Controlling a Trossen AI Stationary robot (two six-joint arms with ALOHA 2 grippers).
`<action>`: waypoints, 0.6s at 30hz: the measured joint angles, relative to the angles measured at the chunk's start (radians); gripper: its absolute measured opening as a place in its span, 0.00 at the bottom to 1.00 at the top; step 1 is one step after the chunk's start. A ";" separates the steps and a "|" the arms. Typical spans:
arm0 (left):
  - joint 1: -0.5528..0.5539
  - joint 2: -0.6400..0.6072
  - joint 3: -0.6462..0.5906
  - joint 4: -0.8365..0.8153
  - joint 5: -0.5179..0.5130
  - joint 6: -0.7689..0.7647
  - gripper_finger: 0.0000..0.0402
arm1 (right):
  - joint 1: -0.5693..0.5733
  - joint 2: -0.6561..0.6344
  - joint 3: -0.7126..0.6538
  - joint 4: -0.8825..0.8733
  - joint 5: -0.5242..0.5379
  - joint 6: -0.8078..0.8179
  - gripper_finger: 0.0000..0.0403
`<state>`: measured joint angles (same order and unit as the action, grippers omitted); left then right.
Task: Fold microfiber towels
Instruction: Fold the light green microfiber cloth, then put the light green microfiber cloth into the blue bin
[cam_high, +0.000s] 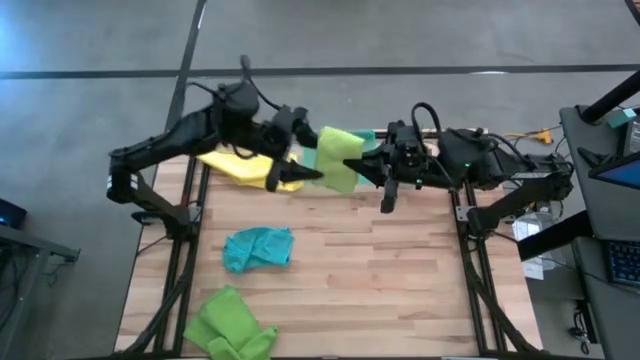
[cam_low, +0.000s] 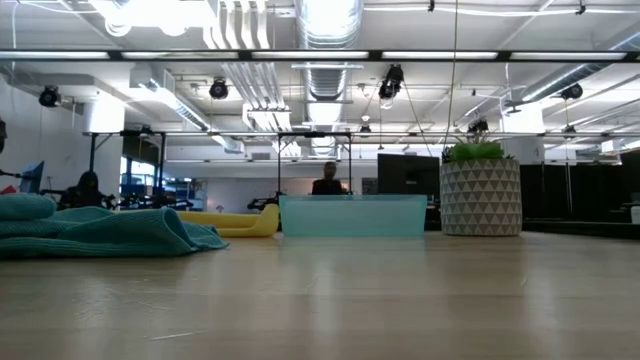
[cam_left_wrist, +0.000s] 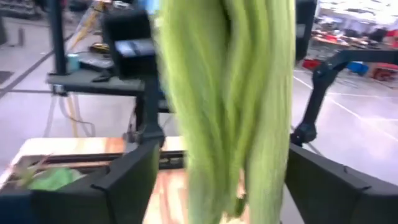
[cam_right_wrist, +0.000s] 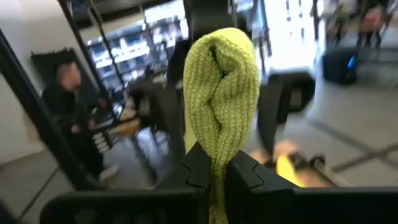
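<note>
A lime green microfiber towel (cam_high: 338, 158) hangs bunched above the table's far middle, between my two grippers. My right gripper (cam_high: 364, 166) comes from the right and is shut on it. My left gripper (cam_high: 304, 174) comes from the left and is open. Its fingers (cam_left_wrist: 127, 180) stand on either side of the hanging towel (cam_left_wrist: 230, 93), apart from it as far as the left wrist view shows. A yellow towel (cam_high: 235, 165) lies under the left arm. A teal towel (cam_high: 258, 247) and another lime green one (cam_high: 230, 325) lie nearer the front. My right gripper pinches a bunched fold of the lime green towel (cam_right_wrist: 217, 163) between its two fingers, coming in level from the table's right. Several layers are gathered in the pinch and a rounded bulge (cam_right_wrist: 221, 81) stands beyond the fingertips. The towel is lifted clear of the table.
A translucent green tray (cam_low: 352, 215) stands at the table's far edge behind the grippers. A patterned planter stands on the table, and beyond the table are people in the room. Bare wood (cam_high: 380, 280) lies to the right of the teal towel.
</note>
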<state>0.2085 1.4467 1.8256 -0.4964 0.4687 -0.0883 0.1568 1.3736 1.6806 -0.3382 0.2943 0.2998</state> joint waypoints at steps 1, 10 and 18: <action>0.013 -0.018 0.000 -0.014 0.000 -0.002 0.81 | -0.012 0.003 0.000 -0.021 -0.022 0.029 0.03; 0.067 -0.150 0.000 -0.197 -0.036 -0.010 0.83 | -0.153 0.067 -0.040 -0.069 -0.196 0.191 0.03; 0.067 -0.203 0.000 -0.257 -0.059 -0.010 0.84 | -0.309 0.083 -0.216 0.008 -0.309 0.271 0.03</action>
<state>0.2752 1.2438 1.8252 -0.7535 0.4099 -0.0982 -0.1523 1.4570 1.4649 -0.3303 -0.0150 0.5704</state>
